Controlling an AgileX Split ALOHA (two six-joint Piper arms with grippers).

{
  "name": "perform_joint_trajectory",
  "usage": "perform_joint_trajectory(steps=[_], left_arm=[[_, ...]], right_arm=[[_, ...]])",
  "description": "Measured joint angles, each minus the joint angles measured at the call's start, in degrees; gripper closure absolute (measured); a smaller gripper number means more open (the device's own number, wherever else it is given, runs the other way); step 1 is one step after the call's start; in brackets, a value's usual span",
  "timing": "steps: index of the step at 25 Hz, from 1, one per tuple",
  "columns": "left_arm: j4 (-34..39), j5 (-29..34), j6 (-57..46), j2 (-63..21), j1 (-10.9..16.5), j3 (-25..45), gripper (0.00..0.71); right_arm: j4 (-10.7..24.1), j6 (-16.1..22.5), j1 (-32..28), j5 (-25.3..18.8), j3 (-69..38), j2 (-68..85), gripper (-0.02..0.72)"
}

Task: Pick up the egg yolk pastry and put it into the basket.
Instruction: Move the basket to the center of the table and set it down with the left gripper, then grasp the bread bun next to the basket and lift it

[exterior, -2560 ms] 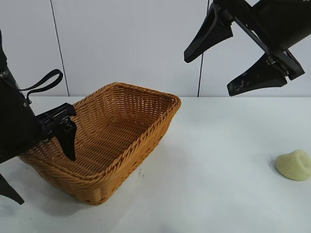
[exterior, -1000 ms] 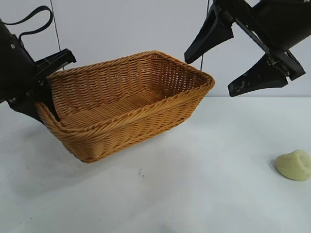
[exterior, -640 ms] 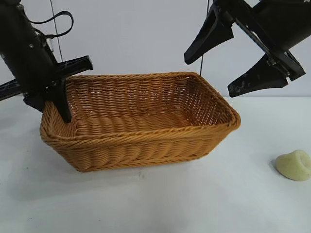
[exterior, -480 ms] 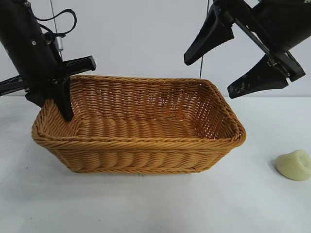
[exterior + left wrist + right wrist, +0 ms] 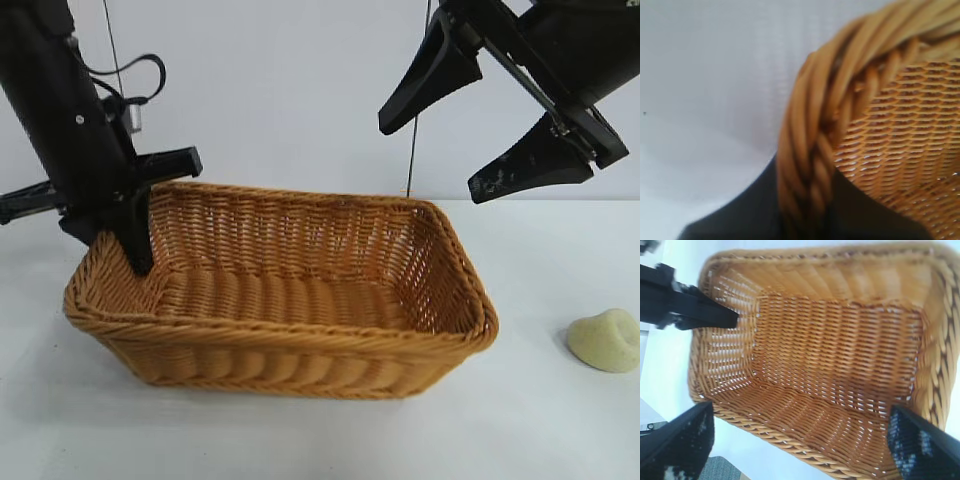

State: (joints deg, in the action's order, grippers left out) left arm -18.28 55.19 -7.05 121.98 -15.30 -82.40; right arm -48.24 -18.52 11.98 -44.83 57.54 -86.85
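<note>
We see the woven wicker basket flat on the white table, nothing inside. The doughy yellow pastry lies well apart, at its right. Our left gripper pinches the braided rim; the right gripper hangs above, fingers wide.

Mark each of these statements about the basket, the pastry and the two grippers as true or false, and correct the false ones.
1. The egg yolk pastry lies inside the basket. False: it sits on the table, apart from the basket.
2. The left gripper is clamped on the basket's rim. True.
3. The right gripper holds the pastry. False: it hangs open and empty above.
4. The basket holds nothing. True.
</note>
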Motion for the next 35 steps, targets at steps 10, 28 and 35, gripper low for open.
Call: perform_joint_trajectory(steps=[10, 28, 35], left_arm=[[-0.5, 0.2, 0.0, 0.3, 0.0, -0.1, 0.424], [7.2, 10.5, -0.1, -9.6, 0.0, -11.7, 0.119], [14.1, 13.9, -0.2, -9.6, 2.3, -16.9, 0.119]], right_arm=[[0.0, 0.0, 0.0, 0.0, 0.0, 0.0, 0.034], [0.0, 0.0, 0.0, -0.8, 0.0, 0.0, 0.034], [0.0, 0.0, 0.0, -0.9, 0.0, 0.0, 0.034]])
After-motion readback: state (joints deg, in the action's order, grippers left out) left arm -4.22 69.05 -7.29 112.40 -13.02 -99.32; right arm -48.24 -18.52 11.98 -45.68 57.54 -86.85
